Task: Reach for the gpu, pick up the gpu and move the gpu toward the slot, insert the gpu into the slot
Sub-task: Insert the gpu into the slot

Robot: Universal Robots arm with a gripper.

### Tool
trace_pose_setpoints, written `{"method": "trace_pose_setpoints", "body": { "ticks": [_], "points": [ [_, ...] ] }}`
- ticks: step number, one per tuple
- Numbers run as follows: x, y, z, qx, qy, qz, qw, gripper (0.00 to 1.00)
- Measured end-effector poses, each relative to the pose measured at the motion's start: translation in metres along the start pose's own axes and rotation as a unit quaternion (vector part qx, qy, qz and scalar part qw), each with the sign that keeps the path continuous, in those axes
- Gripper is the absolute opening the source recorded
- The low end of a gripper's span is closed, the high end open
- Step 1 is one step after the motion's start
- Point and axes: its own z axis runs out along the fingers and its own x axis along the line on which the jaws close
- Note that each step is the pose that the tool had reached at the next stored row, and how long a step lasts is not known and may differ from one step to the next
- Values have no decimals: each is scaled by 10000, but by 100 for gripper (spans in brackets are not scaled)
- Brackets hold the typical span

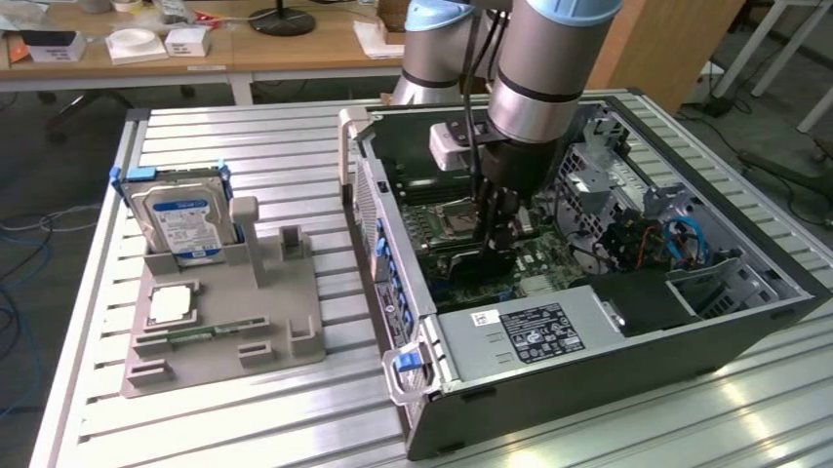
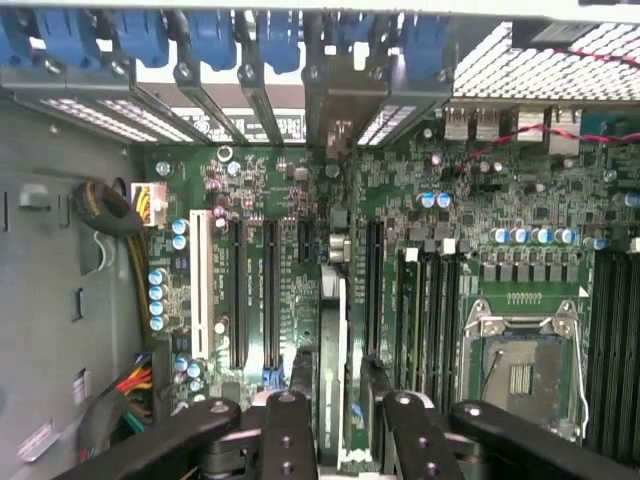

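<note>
On the slatted tabletop (image 1: pixel 234 127), inside the open computer case (image 1: pixel 729 322), we see the pincer (image 2: pixel 340 395) part open around the card (image 2: pixel 331 370), upright, its long axis along the slot (image 2: pixel 337 250) below.

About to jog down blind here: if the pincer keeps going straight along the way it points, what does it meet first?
Most likely the motherboard. The pincer points down into the computer case, its open fingers either side of the gpu, which already sits in the slot. How much gap remains is unclear.
</note>
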Motion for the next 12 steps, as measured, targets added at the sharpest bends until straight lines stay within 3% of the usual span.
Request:
{"method": "trace_pose_setpoints", "body": {
  "ticks": [6,12],
  "points": [
    [0,0,-1,0,1,0,10000,10],
    [0,0,-1,0,1,0,10000,10]
  ]
}}
